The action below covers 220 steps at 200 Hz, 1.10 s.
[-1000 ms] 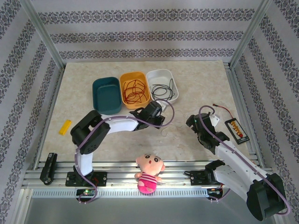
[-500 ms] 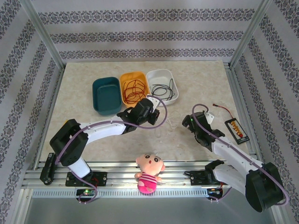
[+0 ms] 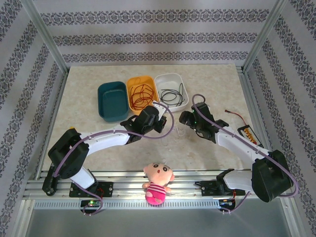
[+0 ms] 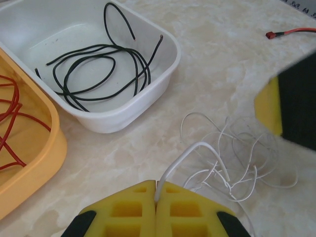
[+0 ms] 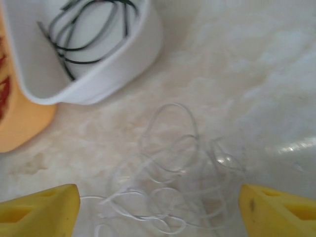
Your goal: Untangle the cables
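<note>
Left claw pinching white cable, tangle under spread right claw

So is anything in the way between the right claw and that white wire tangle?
Nothing visible. The right gripper, jaws open, hangs over the white cables on the table; the white tub stands aside. The left gripper pinches one strand.
</note>
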{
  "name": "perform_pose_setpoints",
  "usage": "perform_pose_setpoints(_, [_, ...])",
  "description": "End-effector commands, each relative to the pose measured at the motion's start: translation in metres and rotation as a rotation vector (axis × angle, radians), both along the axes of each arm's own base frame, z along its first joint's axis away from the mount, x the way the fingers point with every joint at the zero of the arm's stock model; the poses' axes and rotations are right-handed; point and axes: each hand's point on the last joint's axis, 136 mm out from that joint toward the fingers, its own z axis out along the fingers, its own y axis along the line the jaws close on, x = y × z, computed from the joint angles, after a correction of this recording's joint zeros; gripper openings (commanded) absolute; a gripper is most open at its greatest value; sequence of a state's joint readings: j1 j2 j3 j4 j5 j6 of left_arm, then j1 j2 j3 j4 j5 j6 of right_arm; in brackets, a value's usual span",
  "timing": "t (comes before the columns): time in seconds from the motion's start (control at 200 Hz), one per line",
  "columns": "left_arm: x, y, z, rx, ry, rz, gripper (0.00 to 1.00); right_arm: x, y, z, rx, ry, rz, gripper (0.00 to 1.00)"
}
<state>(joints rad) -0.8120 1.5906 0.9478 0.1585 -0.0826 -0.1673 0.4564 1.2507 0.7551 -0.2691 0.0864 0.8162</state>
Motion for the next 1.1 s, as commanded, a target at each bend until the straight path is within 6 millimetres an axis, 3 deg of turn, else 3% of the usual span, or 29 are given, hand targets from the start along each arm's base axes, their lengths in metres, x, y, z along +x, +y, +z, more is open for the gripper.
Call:
perform_pose_setpoints(0.0, [0.000, -0.008, 0.022, -0.056, -0.066, -0.025, 0.00, -0.002, 0.013, 0.007, 0.045, 0.045, 0.031, 0.77])
perform_pose_setpoints(0.135, [-0.002, -0.010, 0.025, -0.082, -0.080, -0.039, 0.00, 0.001, 0.016, 0.000, 0.062, 0.087, 0.016, 0.67])
perform_pose_setpoints(0.425, [-0.003, -0.011, 0.025, -0.090, -0.076, -0.048, 0.00, 0.003, 0.005, -0.034, 0.057, 0.160, -0.048, 0.57])
perform_pose_setpoints(0.555, [-0.004, -0.014, 0.022, -0.094, -0.066, -0.054, 0.00, 0.011, 0.005, -0.040, 0.076, 0.166, -0.056, 0.47])
perform_pose_setpoints(0.834, [-0.003, -0.020, 0.025, -0.120, -0.062, -0.069, 0.00, 0.015, 0.012, -0.061, 0.084, 0.243, -0.047, 0.39])
perform_pose_setpoints(1.094, [-0.004, -0.024, 0.023, -0.129, -0.047, -0.083, 0.00, 0.021, 0.016, -0.061, 0.102, 0.229, -0.044, 0.22])
